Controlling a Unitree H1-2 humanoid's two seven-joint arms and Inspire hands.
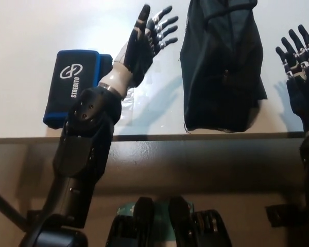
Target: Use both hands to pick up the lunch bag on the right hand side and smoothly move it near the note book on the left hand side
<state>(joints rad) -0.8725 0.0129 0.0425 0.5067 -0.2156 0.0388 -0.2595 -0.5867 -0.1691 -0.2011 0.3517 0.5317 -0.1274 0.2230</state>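
Both hands spread and empty, the left hand and right hand flank the dark, seemingly fabric lunch bag, neither touching.

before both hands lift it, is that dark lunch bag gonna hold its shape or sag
The lunch bag will probably sag: its fabric looks soft and creased and its outline is uneven. It lies flat on the table, so rolling seems unlikely. The left hand and right hand, open on either side, could support both ends.

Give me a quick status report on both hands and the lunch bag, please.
Left hand open, left of the dark fabric lunch bag. Right hand open, right of it. Bag on the white table, not gripped. Blue-edged black notebook lies farther left.
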